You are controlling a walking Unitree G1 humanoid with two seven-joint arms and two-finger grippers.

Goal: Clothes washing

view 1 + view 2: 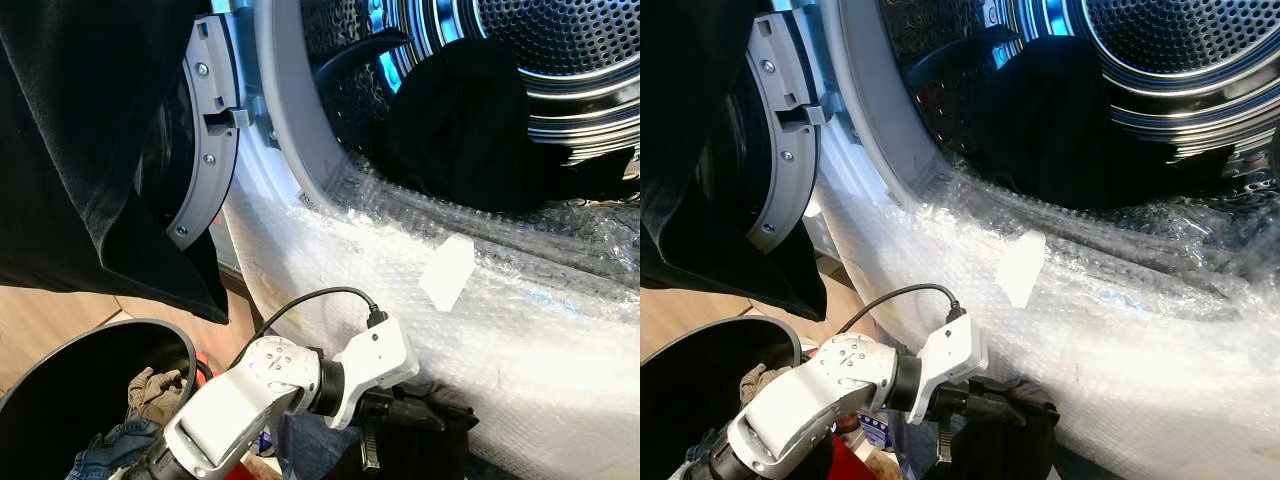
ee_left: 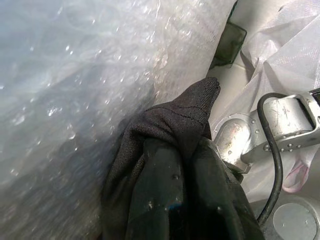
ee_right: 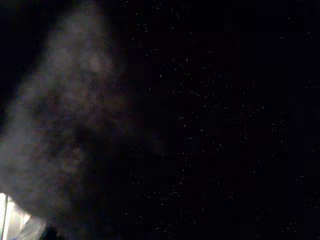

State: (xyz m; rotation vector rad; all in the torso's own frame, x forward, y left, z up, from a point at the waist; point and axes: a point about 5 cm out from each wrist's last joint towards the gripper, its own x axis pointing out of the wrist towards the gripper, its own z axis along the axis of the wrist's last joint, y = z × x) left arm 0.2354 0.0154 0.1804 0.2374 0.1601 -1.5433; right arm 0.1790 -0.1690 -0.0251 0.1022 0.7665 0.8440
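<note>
The washing machine's drum (image 1: 570, 60) stands open, and a black garment (image 1: 460, 120) lies heaped inside its mouth. Low in front of the machine, my left gripper (image 1: 395, 425) is shut on another black garment (image 2: 170, 150), which bunches over the fingers and hangs close to the bubble-wrapped front panel (image 1: 520, 330). A large black cloth (image 1: 90, 150) drapes over the open door (image 1: 205, 140) at the left. The right wrist view is nearly black, with just a grey haze.
A round black basket (image 1: 60, 352) at the lower left holds several clothes, among them a blue denim piece (image 1: 110, 445). A white patch of tape (image 1: 447, 270) sticks to the bubble wrap. Wooden floor shows to the left.
</note>
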